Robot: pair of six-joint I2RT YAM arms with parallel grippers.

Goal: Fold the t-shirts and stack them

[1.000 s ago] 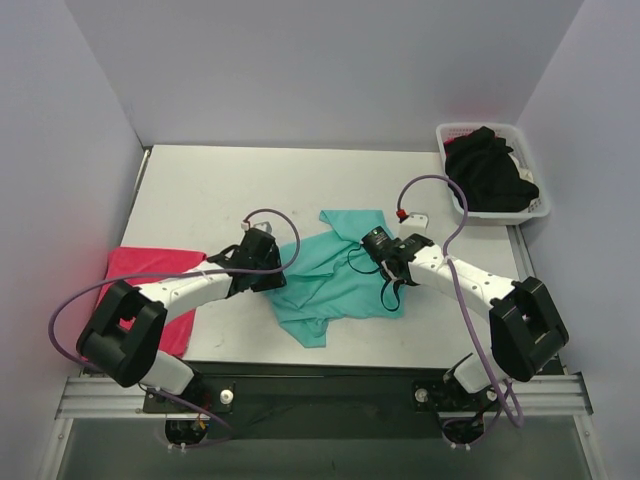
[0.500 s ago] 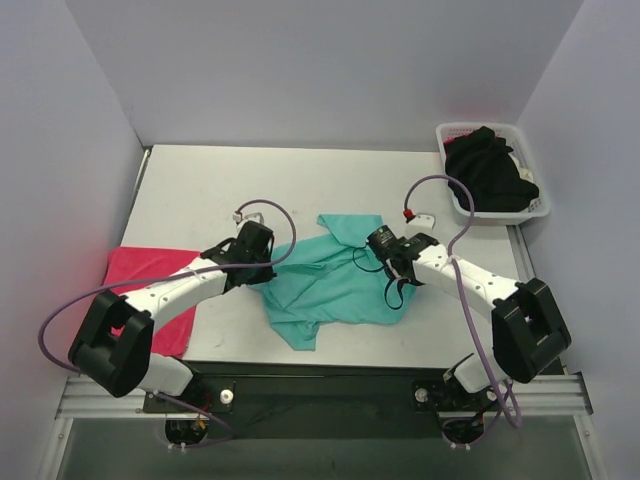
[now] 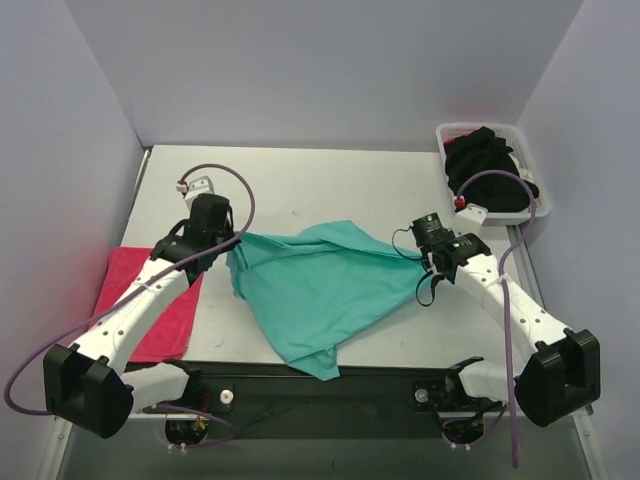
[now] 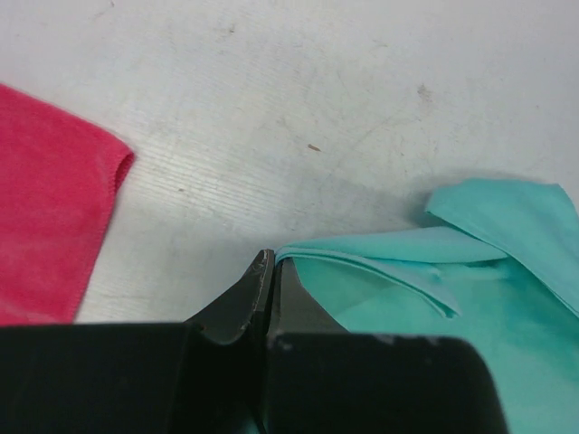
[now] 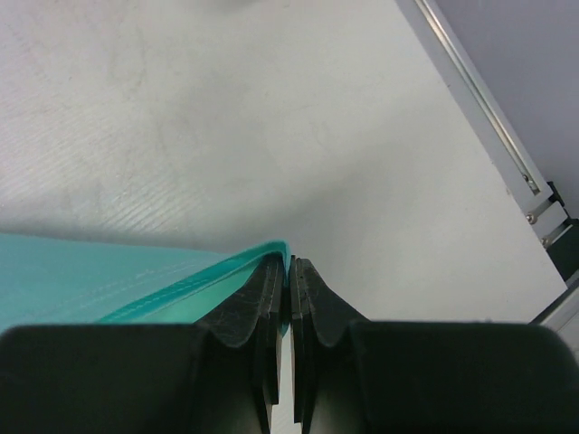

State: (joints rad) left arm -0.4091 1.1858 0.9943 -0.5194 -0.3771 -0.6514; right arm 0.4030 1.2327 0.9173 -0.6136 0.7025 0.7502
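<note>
The teal-green t-shirt (image 3: 315,285) is stretched between my two grippers above the table's middle, its lower part hanging toward the near edge. My left gripper (image 3: 232,248) is shut on its left corner; the pinched cloth (image 4: 407,262) shows in the left wrist view at the gripper (image 4: 271,262). My right gripper (image 3: 420,258) is shut on the shirt's right corner (image 5: 181,271), cloth folded over the gripper (image 5: 289,262). The pinkish-red t-shirt (image 3: 150,300) lies flat at the left, also in the left wrist view (image 4: 45,217). Black t-shirts (image 3: 488,172) fill the basket.
The white slotted basket (image 3: 540,205) stands at the back right corner. Grey walls close in the left, back and right. A metal rail (image 5: 479,99) runs along the table's right edge.
Both grippers have moved apart, the left one to the back left and the right one to the right, pulling the crumpled teal-green shirt out wide and taut.
</note>
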